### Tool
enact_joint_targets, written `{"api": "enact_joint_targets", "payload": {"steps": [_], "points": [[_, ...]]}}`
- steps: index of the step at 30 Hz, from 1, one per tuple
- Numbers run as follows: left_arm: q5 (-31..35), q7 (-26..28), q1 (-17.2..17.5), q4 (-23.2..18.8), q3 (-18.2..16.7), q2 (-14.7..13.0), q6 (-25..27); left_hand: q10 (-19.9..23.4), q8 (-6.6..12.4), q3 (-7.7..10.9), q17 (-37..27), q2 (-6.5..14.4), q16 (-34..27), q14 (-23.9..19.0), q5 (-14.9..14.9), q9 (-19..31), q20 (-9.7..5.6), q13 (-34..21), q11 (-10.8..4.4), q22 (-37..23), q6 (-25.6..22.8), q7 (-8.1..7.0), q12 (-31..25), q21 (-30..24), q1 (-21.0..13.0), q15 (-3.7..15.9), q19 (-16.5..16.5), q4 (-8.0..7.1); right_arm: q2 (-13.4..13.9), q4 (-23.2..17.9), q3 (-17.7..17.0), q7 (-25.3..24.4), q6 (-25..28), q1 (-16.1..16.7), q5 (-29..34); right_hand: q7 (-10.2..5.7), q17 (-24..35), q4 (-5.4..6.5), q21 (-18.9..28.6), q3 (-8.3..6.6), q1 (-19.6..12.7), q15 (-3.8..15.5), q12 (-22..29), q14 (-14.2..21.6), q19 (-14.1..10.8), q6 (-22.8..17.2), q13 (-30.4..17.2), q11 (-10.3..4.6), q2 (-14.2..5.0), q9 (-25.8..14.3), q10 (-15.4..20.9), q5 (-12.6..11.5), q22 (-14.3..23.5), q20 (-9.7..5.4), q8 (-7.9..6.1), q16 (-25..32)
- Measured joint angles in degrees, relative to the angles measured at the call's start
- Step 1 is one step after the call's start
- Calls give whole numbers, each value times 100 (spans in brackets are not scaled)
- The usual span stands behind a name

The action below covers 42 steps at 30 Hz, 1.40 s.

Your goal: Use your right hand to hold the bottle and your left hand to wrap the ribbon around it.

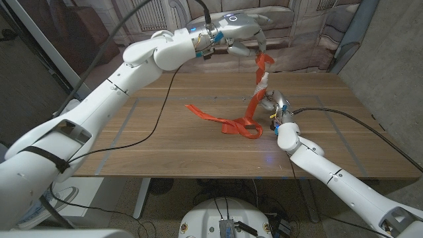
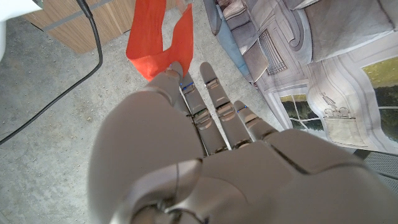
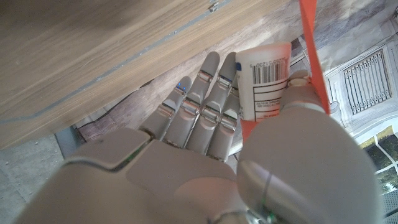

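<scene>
A small white bottle [image 1: 264,85] with a barcode label [image 3: 266,79] is held in the air above the table's right middle, gripped by my right hand [image 1: 279,111]. An orange ribbon [image 1: 256,99] winds around the bottle and rises to my left hand [image 1: 243,34], which pinches its upper end high above the far side of the table. In the left wrist view the ribbon [image 2: 155,34] hangs from the fingertips [image 2: 176,67] of that hand [image 2: 186,149]. The ribbon's loose tail [image 1: 218,119] lies in loops on the table, left of the bottle. In the right wrist view the ribbon [image 3: 311,50] crosses beside the bottle and my right hand [image 3: 205,143].
The wooden table [image 1: 145,132] has pale taped lines on its top. A black cable [image 1: 162,106] droops from my left arm over the table's left half, another cable [image 1: 344,119] runs along my right arm. A printed backdrop [image 1: 310,30] stands behind the table.
</scene>
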<state>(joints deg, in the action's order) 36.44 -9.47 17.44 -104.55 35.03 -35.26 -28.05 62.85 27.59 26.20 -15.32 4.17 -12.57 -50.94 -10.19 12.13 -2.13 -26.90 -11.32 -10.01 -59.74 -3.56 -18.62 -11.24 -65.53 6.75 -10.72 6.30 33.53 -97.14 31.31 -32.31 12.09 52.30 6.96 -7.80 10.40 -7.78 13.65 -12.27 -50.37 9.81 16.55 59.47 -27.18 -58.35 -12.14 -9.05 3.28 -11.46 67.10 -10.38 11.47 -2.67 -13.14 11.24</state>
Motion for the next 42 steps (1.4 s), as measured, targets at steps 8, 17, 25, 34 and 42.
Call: {"api": "enact_joint_targets", "payload": {"steps": [8,17,25,34,42], "points": [[-74,-54,62,2,0,-17,180,0,-1,0,0,0,0,0,1,27,-6,0,0,0,1,-1,-3,0,0,0,5,0,42,-68,-53,-30,69,49,-18,0,0,27,-39,-27,0,0,-1,0,0,0,1,0,0,0,0,2,0,0,17,0],[-171,-154,176,-5,41,-112,254,0,-1,0,0,0,0,42,2,24,-22,0,0,0,3,-1,-4,0,0,-21,22,0,95,-171,-144,-108,119,75,-21,0,1,27,-39,-26,0,0,-18,0,21,0,4,0,0,-1,0,11,0,-21,33,-23],[-144,-161,258,8,134,-133,232,-3,38,17,0,1,0,41,5,7,-21,0,3,1,30,7,-4,-4,2,-21,21,17,121,-246,-208,-170,120,93,-20,0,1,28,-39,-24,0,0,0,0,21,0,5,0,0,-1,1,-4,0,-21,34,-23],[26,42,266,74,290,-3,-44,-7,43,17,-1,2,0,41,7,1,-21,0,7,1,42,-1,-4,-4,4,-21,21,17,131,-325,-257,-229,84,162,-12,0,1,28,-39,-23,0,0,0,0,52,0,0,0,0,-1,1,-3,0,11,42,-23],[300,335,282,128,425,237,-211,-7,43,16,-10,7,0,41,0,-18,10,0,7,1,42,-2,-3,-4,15,-21,52,16,138,-373,-282,-254,44,236,-12,0,2,28,-38,-22,0,0,0,0,51,0,0,1,0,-1,1,-3,0,11,55,-23]]}}
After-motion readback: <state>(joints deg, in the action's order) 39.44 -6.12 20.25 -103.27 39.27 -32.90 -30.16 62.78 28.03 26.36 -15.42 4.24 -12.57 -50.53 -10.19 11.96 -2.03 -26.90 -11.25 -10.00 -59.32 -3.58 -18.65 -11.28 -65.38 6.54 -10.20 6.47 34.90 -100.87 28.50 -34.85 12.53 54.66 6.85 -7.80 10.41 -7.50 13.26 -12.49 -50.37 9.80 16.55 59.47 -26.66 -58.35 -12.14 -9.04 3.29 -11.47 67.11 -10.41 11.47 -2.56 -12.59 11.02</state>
